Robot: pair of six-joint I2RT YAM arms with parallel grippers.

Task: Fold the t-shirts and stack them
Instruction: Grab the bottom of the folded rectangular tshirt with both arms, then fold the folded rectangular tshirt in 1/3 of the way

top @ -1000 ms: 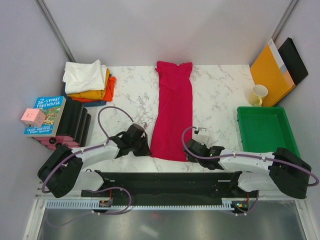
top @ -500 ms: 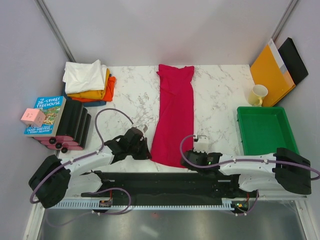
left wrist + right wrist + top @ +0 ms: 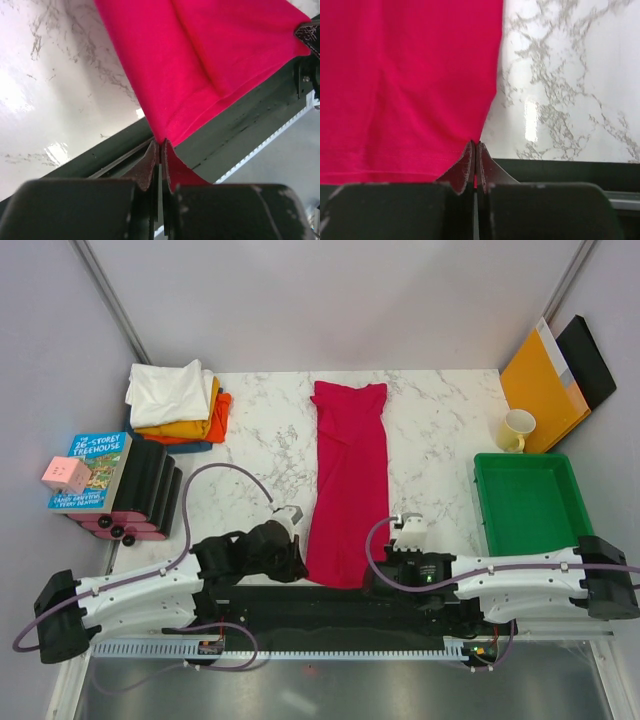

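Observation:
A crimson red t-shirt [image 3: 348,480], folded into a long strip, lies down the middle of the marble table. Its hem reaches the near edge. My left gripper [image 3: 300,565] is shut on the hem's left corner, and red cloth is pinched between its fingertips [image 3: 161,147]. My right gripper [image 3: 376,578] is shut on the hem's right corner [image 3: 475,145]. A pile of folded t-shirts [image 3: 178,405], white on top of orange ones, sits at the back left.
A green tray [image 3: 528,502], a cream mug [image 3: 517,430], an orange envelope [image 3: 540,380] and a black folder [image 3: 590,360] stand on the right. Books [image 3: 95,472], a pink cube [image 3: 65,475] and black rolls [image 3: 152,485] sit on the left. A black rail [image 3: 330,605] runs along the near edge.
The right gripper closed on the hem's right corner. Both arms drew back toward the near edge, dragging the red t-shirt nearer, so its collar end slid away from the back edge.

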